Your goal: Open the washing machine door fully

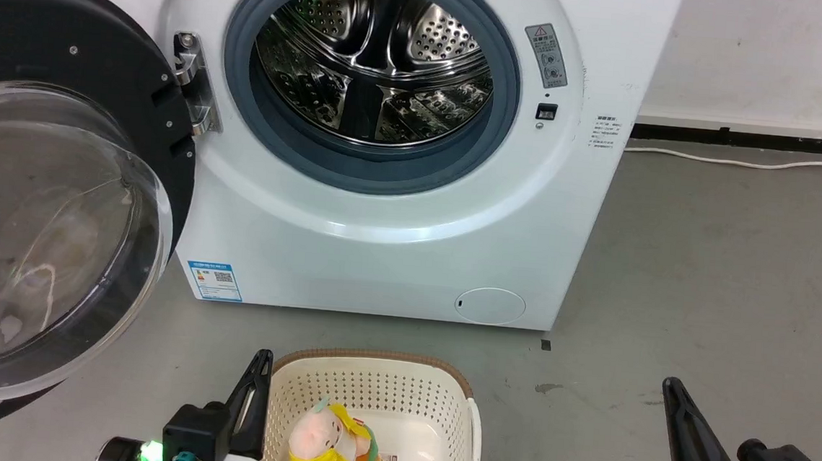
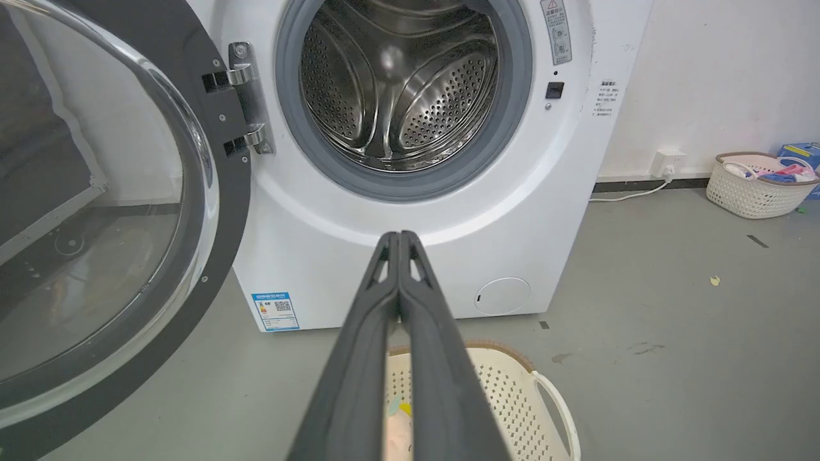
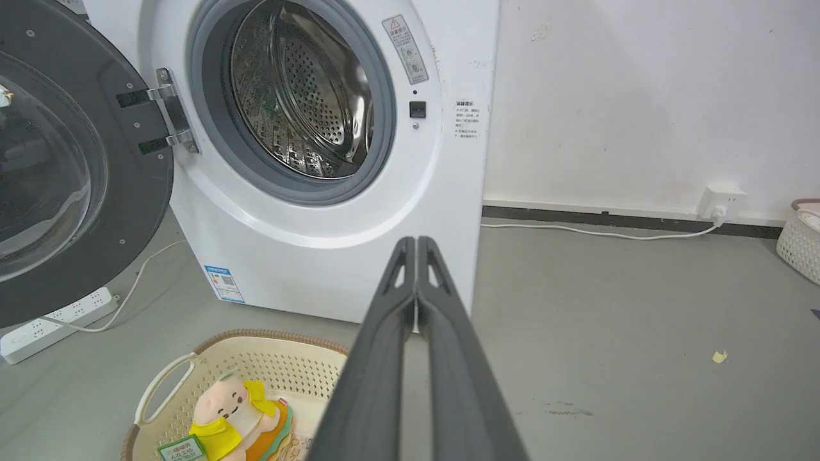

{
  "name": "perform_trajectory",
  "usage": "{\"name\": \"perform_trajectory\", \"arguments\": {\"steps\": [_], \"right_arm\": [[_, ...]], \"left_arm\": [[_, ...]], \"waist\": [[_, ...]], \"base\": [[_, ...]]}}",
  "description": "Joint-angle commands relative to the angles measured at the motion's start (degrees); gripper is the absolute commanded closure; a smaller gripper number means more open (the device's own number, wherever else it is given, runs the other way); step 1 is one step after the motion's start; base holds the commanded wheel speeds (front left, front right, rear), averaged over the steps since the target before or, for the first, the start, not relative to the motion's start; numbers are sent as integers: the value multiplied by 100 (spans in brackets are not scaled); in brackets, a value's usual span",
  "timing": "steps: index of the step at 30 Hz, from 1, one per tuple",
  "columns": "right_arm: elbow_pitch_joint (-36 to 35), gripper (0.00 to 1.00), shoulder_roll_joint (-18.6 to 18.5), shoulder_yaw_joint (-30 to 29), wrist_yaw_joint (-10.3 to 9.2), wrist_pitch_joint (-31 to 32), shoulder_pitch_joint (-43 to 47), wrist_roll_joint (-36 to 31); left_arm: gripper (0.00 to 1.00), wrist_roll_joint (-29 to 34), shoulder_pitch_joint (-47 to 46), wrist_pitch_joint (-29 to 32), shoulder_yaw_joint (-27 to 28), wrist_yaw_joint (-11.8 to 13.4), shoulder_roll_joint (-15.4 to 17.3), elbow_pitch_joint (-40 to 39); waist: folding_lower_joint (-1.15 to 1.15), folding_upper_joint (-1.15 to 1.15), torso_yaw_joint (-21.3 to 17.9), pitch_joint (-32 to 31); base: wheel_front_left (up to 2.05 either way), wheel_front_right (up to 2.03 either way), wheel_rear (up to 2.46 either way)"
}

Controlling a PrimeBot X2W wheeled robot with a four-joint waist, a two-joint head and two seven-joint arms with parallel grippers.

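Black washing machine door (image 1: 49, 24) hangs wide open, left of drum (image 1: 372, 61). Left gripper (image 2: 399, 235) by basket (image 1: 373, 362), right gripper (image 3: 416, 240) further right — both w/ jaws pressed together.

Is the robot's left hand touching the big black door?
Apart. In the head view, grey floor shows between the left hand, low beside the basket, and the washing machine door standing open to its left.

I see bright, even light; glare streaks the steel drum (image 1: 372, 61) beyond my left hand (image 2: 399, 237); wrist views bow at edges.
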Motion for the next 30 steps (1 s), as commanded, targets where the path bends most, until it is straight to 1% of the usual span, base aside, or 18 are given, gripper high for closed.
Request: {"name": "perform_trajectory", "arguments": {"steps": [1,30], "right_arm": [[-47,100,8,11,1,27,-94,-23],[-121,100,15,29,3,367,-219,-177]], "left_arm": [[100,54,-45,42,31,-35,-10,-32],[100,244,-87,383,349,-159,-121,-199]], "waist": [[0,0,-4,1],[0,0,-100,28]], "base": [[0,0,0],[0,0,0]]}}
